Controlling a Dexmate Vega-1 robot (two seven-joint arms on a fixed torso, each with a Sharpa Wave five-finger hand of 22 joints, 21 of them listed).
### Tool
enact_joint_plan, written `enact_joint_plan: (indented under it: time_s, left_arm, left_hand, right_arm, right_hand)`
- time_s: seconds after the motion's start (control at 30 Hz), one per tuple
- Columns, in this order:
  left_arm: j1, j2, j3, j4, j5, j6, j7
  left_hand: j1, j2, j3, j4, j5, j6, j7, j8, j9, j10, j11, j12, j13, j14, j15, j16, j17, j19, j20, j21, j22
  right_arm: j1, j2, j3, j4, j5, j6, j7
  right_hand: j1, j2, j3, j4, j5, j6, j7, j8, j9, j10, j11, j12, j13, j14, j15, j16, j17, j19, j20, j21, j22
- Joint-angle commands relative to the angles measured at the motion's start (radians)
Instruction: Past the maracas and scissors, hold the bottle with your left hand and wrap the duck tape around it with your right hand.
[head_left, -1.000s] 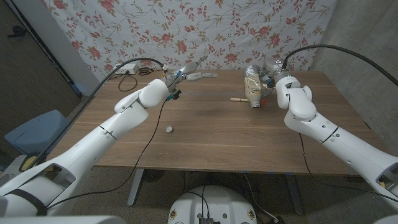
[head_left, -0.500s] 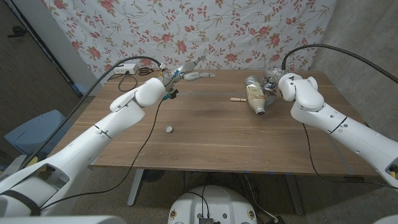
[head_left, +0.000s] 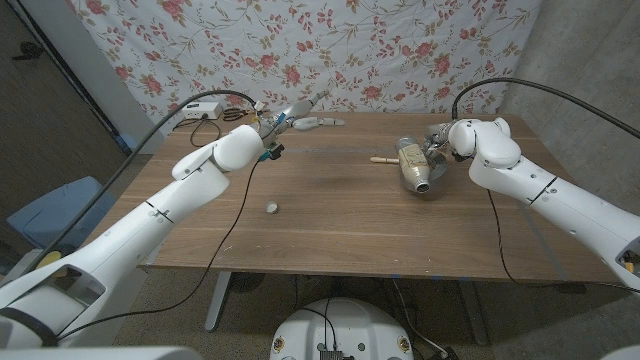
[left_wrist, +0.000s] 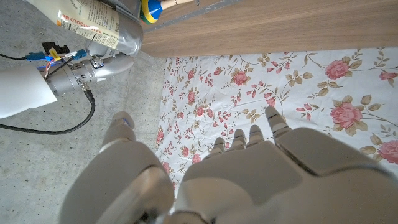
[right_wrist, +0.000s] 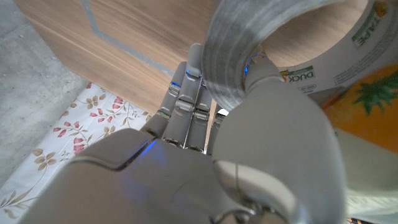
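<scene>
The bottle (head_left: 413, 166) is held in my right hand above the table's right, clear with a tan label; the left wrist view shows the bottle (left_wrist: 93, 23) too. My right hand (head_left: 447, 140) is right against its far end and holds a silver duck tape roll (right_wrist: 249, 37) with the thumb through the core; the orange label (right_wrist: 367, 112) sits just beside the roll. My left hand (head_left: 278, 125) hovers at the far left of the table, fingers stretched out and holding nothing, well away from the bottle. In its wrist view the left hand (left_wrist: 249, 174) faces the backdrop.
Black scissors (head_left: 232, 114) and a white box (head_left: 207, 108) lie at the far left corner. A wooden maraca handle (head_left: 383, 158) lies left of the bottle. A small white cap (head_left: 271, 207) sits mid-table.
My right arm has moved lower, and the bottle has shifted toward the near side and turned. The left hand has hardly moved.
</scene>
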Motion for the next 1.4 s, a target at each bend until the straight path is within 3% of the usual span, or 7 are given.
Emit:
enact_joint_plan:
  time_s: [0.03, 0.9, 0.97, 1.03, 1.07, 1.2, 1.4]
  left_arm:
    - [0.009, 0.011, -0.005, -0.017, -0.006, 0.011, -0.003]
    - [0.030, 0.031, -0.011, -0.065, -0.013, 0.046, -0.016]
    - [0.033, 0.033, -0.012, -0.068, -0.014, 0.047, -0.014]
    - [0.036, 0.035, -0.013, -0.072, -0.014, 0.047, -0.013]
    - [0.037, 0.035, -0.014, -0.073, -0.014, 0.049, -0.013]
    - [0.036, 0.036, -0.014, -0.074, -0.018, 0.049, -0.015]
    - [0.029, 0.035, -0.009, -0.066, -0.018, 0.040, -0.019]
  left_hand:
    - [-0.003, -0.006, -0.006, 0.003, 0.006, -0.457, 0.000, 0.007, 0.003, -0.382, 0.011, 0.004, 0.002, -0.346, 0.004, 0.003, 0.006, -0.416, 0.001, -0.001, 0.002]
    - [-0.005, -0.004, -0.022, 0.009, 0.020, -0.454, 0.002, 0.008, 0.003, -0.383, 0.011, 0.008, 0.001, -0.347, 0.004, 0.007, 0.006, -0.421, 0.001, -0.008, 0.003]
    - [-0.005, -0.004, -0.023, 0.009, 0.021, -0.453, 0.002, 0.009, 0.003, -0.383, 0.011, 0.008, 0.001, -0.348, 0.004, 0.007, 0.006, -0.421, 0.001, -0.008, 0.003]
    - [-0.005, -0.004, -0.023, 0.009, 0.022, -0.453, 0.002, 0.008, 0.003, -0.383, 0.011, 0.008, 0.001, -0.348, 0.004, 0.007, 0.006, -0.421, 0.001, -0.008, 0.004]
    - [-0.005, -0.003, -0.024, 0.009, 0.022, -0.453, 0.002, 0.008, 0.003, -0.383, 0.011, 0.009, 0.001, -0.348, 0.004, 0.007, 0.006, -0.421, 0.001, -0.008, 0.004]
    - [-0.004, -0.003, -0.025, 0.010, 0.023, -0.454, 0.002, 0.008, 0.003, -0.383, 0.011, 0.009, 0.001, -0.348, 0.004, 0.007, 0.006, -0.420, 0.001, -0.009, 0.004]
    - [-0.004, -0.002, -0.028, 0.011, 0.026, -0.453, 0.002, 0.009, 0.003, -0.384, 0.011, 0.010, 0.001, -0.348, 0.004, 0.008, 0.006, -0.421, 0.001, -0.010, 0.004]
  right_arm:
    - [0.021, 0.017, -0.028, 0.072, 0.034, 0.005, 0.037]
    - [0.017, 0.051, -0.080, 0.170, 0.023, -0.011, 0.001]
    - [0.029, 0.052, -0.097, 0.171, 0.002, -0.015, 0.019]
    - [0.045, 0.053, -0.113, 0.173, -0.021, -0.023, 0.049]
    - [0.049, 0.052, -0.116, 0.173, -0.026, -0.021, 0.057]
    - [0.048, 0.047, -0.111, 0.155, -0.045, -0.036, 0.055]
    - [0.063, 0.034, -0.112, 0.133, -0.066, -0.049, 0.105]
  right_hand:
    - [0.038, 0.097, 0.221, -0.026, 0.004, 0.160, -0.060, 0.008, 0.010, 0.155, -0.143, -0.005, 0.158, 0.091, -0.191, -0.010, -0.003, 0.000, -0.108, 0.002, 0.001]
    - [0.044, 0.111, 0.196, -0.021, 0.002, 0.128, -0.068, -0.004, 0.005, 0.147, -0.150, -0.036, 0.129, 0.100, -0.190, -0.057, -0.042, 0.005, -0.105, 0.003, 0.000]
    - [0.042, 0.108, 0.187, -0.022, -0.004, 0.080, -0.082, -0.012, 0.006, 0.099, -0.161, -0.071, 0.108, 0.067, -0.190, -0.104, -0.079, -0.005, -0.076, 0.004, 0.001]
    - [0.010, 0.082, 0.159, -0.011, 0.003, -0.065, -0.103, -0.025, 0.008, -0.002, -0.167, -0.129, 0.087, -0.066, -0.185, -0.214, -0.146, -0.021, -0.049, 0.004, 0.000]
    - [-0.015, 0.069, 0.145, -0.002, 0.015, -0.150, -0.111, -0.025, 0.006, -0.103, -0.158, -0.180, 0.066, -0.134, -0.182, -0.284, -0.201, -0.029, -0.035, -0.002, -0.001]
    - [-0.057, 0.037, 0.123, 0.006, 0.054, -0.354, -0.127, -0.027, -0.001, -0.304, -0.158, -0.277, 0.027, -0.299, -0.172, -0.451, -0.337, -0.081, -0.010, -0.040, -0.004]
    - [-0.110, 0.000, 0.082, 0.022, 0.091, -0.558, -0.128, -0.024, -0.007, -0.502, -0.151, -0.366, 0.000, -0.476, -0.129, -0.537, -0.417, -0.158, 0.025, -0.117, -0.008]
